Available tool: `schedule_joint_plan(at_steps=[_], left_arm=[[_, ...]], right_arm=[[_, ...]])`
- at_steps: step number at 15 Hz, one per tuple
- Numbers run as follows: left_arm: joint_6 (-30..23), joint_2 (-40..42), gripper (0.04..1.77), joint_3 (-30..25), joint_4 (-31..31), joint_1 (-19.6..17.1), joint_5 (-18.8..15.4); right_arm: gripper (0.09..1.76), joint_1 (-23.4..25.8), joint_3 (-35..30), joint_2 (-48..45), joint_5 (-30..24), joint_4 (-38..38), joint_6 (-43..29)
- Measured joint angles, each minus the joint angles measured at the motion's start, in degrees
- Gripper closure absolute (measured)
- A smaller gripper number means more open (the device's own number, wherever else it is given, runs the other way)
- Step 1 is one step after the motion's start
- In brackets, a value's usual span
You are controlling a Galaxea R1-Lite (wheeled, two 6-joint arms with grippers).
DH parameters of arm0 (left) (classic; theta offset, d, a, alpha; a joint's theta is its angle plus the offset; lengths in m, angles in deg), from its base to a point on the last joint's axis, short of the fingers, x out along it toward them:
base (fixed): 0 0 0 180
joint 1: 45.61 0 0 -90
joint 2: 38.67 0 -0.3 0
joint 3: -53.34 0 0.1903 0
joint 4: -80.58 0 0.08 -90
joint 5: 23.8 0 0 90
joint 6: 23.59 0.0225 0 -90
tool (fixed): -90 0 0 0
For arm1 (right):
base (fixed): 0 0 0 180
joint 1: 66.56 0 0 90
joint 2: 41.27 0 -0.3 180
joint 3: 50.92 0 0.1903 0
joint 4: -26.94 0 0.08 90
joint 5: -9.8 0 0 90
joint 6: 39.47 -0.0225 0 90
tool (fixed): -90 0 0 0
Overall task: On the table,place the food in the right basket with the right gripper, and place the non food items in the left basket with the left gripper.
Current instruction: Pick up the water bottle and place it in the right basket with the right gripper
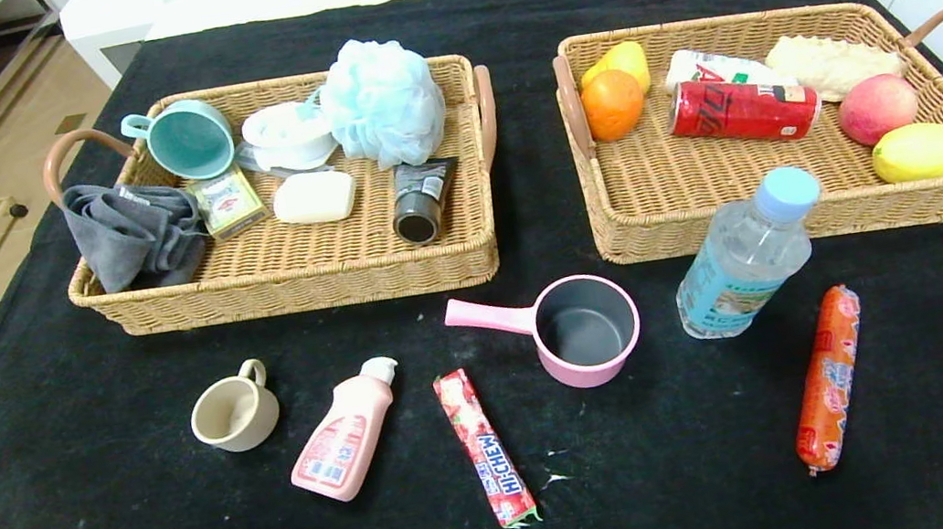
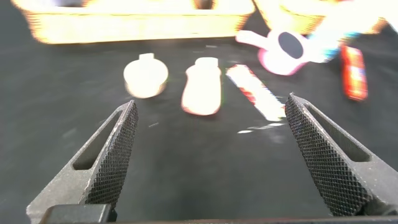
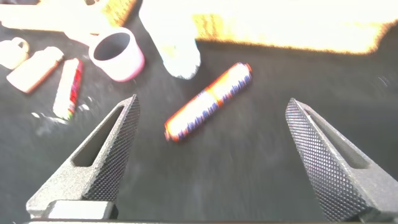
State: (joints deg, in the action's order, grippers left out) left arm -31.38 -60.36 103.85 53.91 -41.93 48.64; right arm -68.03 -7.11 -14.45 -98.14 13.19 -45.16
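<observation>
Black cloth across the table [image 1: 54, 508], faintly scuffed white near its front edge, and two woven tan wicker trays at the back with brown loop handles. Taking the pink saucepan [image 1: 587, 331] as the marker: it sits upright in front of the gap between the baskets, smooth plastic with a dark grey inside, handle pointing toward the left basket [image 1: 298, 280].

Left of the saucepan lies the Hi-Chew stick [image 1: 486, 449], a long, glossy red wrapper, flat on the cloth. Further left is the pink squeeze bottle [image 1: 346, 432] on its side, white cap toward the baskets, then the beige cup [image 1: 234, 412], matte and round, upright.

Right of the saucepan stands the clear water bottle [image 1: 749, 258] with a pale blue cap, just in front of the right basket [image 1: 659, 220]. Beyond it lies the orange sausage stick [image 1: 829, 378], a slim cylinder.

The left gripper [image 2: 211, 134] hangs with its fingers spread wide, cross-hatched pads, nothing between them; cup, squeeze bottle and candy lie ahead of it, well apart. The right gripper [image 3: 212, 134] is equally wide and empty, the sausage ahead between its fingers' line, untouched.
</observation>
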Motion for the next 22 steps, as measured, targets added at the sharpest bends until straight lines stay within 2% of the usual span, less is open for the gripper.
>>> schedule_joint_plan(at_steps=[1, 3, 7, 9, 11, 14, 18, 22], left_arm=[[0.0, -2.8, 0.09, 1.6, 0.0, 0.7, -1.8], [0.1, -8.3, 0.09, 5.3, 0.0, 3.3, -3.6], [0.3, -18.0, 0.09, 11.4, 0.7, 11.4, -4.0], [0.6, -23.3, 0.09, 13.2, 3.7, 15.8, -4.0], [1.2, -28.7, 0.09, 14.5, 7.1, 20.0, -3.7], [3.1, -34.9, 0.09, 17.3, 8.4, 24.2, -2.5], [4.0, -39.2, 0.09, 18.6, 8.7, 26.7, -2.2], [4.0, -41.0, 0.09, 17.4, 8.8, 27.2, -1.1]], right_arm=[[0.14, -1.0, 0.9, 3.9, -0.5, 3.1, -0.1], [0.14, -6.4, 2.6, 11.2, 0.5, 8.1, -0.5], [0.14, -22.3, 5.6, 21.4, 13.3, 11.5, -1.0], [0.14, -26.6, 6.4, 26.6, 16.5, 15.5, -1.0], [0.14, -28.4, 6.8, 31.1, 17.4, 19.7, -0.8], [0.14, -30.0, 7.9, 35.2, 17.6, 20.6, -0.7], [0.14, -31.3, 9.1, 37.9, 17.9, 20.7, -0.7], [0.14, -32.4, 10.2, 40.0, 21.5, 21.1, -0.1]])
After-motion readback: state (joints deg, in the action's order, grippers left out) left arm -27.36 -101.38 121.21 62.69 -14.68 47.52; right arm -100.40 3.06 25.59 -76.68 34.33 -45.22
